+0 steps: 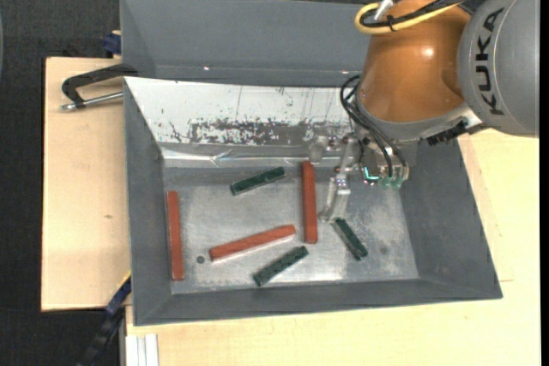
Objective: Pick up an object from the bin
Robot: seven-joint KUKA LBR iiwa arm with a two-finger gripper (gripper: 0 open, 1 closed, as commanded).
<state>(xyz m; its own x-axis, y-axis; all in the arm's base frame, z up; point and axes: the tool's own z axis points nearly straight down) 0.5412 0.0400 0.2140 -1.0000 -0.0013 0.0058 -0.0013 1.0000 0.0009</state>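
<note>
The grey metal bin (257, 39) takes up the middle of the frame. The arm (515, 56) is reached into it from the upper right, and its wrist is covered by the orange cover (412, 73). Below this cover the gripper (338, 195) is seen low over the bin floor, right of centre. Whether it is open or closed cannot be told.

Six bars are spread on the floor. Three longer ones are red. The upright red bar (308, 203) is placed just left of the gripper; whether the two are touching cannot be told. The slanted red bar (251, 243) is laid in the lower middle. The left red bar (175, 236) is laid along the left wall.

Three shorter bars are dark green. The right green bar (350, 237) is found just below the gripper, slanted, with its upper end near the gripper. The upper green bar (257, 181) is laid at the centre, left of the upright red bar. The lower green bar (280, 265) is laid near the front wall.
</note>
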